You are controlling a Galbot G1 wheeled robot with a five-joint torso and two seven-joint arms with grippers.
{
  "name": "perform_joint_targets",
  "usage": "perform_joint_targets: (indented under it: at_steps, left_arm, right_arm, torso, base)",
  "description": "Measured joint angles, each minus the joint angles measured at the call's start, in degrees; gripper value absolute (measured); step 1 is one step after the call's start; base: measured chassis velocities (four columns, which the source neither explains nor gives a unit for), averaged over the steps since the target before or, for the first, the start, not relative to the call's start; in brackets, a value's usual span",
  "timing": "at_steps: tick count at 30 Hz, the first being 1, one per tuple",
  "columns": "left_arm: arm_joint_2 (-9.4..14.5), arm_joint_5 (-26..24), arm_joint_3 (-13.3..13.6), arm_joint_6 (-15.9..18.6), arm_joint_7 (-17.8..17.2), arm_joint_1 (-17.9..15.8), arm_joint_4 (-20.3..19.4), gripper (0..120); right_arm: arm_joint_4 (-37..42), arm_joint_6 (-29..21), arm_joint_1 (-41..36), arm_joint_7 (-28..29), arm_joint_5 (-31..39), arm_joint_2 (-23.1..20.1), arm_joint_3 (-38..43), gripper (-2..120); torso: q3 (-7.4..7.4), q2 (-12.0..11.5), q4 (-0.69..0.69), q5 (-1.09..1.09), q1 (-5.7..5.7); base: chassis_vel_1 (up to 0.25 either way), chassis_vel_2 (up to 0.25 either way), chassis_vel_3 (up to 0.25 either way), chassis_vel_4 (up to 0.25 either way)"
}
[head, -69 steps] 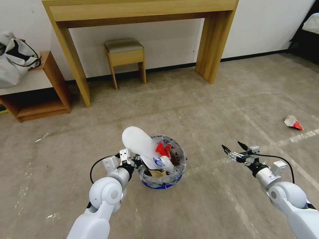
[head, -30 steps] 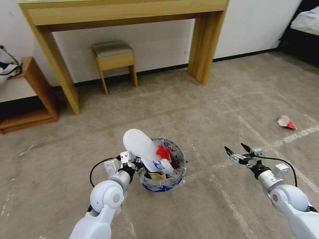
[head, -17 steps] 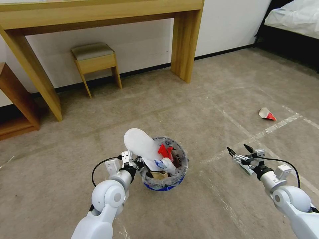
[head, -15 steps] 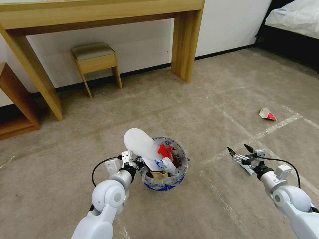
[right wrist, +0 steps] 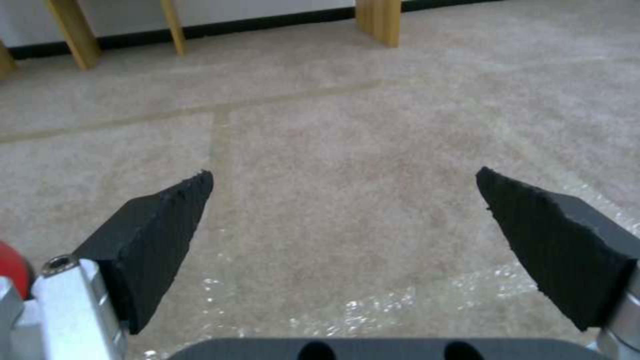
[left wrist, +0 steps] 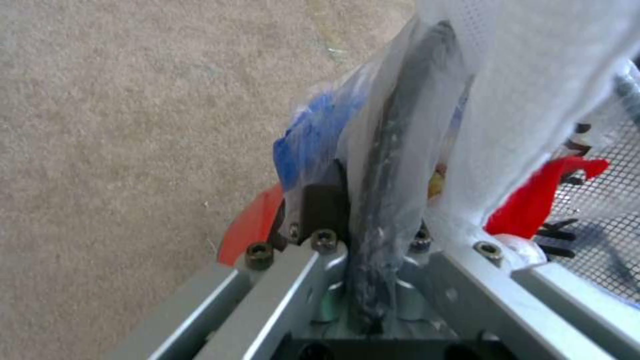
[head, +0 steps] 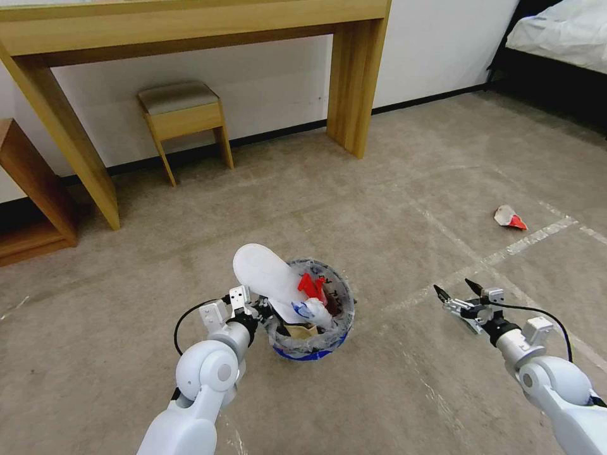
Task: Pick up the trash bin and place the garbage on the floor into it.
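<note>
Since turning rightward: left pincer (head: 262,314) clamping trash bin (head: 311,344) rim, right pincer (head: 456,293) wide; writing illegible.

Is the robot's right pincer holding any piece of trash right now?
No. The right pincer hangs open over bare carpet with nothing between its pads, while a red and white scrap lies farther off on the floor.

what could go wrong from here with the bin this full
The white slipper sticks well above the rim of the trash bin and leans toward the left gripper, so it may tip out as the bin is carried. That gripper clamps only the rim with its plastic liner, so the grip could slip. The right gripper is open and far from the red-white scrap on the floor.
</note>
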Motion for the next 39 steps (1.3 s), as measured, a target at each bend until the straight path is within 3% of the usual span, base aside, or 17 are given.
perform_joint_targets:
  at_steps: [15, 22, 39]
  left_arm:
    - [1.1, -0.6, 0.4, -0.2, 0.1, -0.7, 0.1, 1]
    - [1.0, 1.8, 0.6, 0.2, 0.8, -0.7, -0.1, 1]
    - [1.8, -0.2, 0.0, -0.8, 0.8, -0.1, -0.7, 1]
  right_arm:
    - [-4.2, 1.0, -0.2, 0.1, 1.0, -3.4, 3.9, 100]
    - [-4.0, 1.1, -1.3, 0.2, 0.7, -3.4, 4.9, 100]
    - [-1.0, 0.3, -2.1, 1.6, -1.7, -1.3, 4.7, 100]
  torso:
    - [0.0, 0.0, -0.01, 0.0, 0.0]
    - [0.0, 0.0, -0.01, 0.01, 0.0]
    - [0.0, 0.0, 0.0, 0.0, 0.0]
  base:
    - [0.0, 0.0, 0.0, 0.0]
    - [0.0, 0.0, 0.0, 0.0]
    - [0.0, 0.0, 0.0, 0.0]
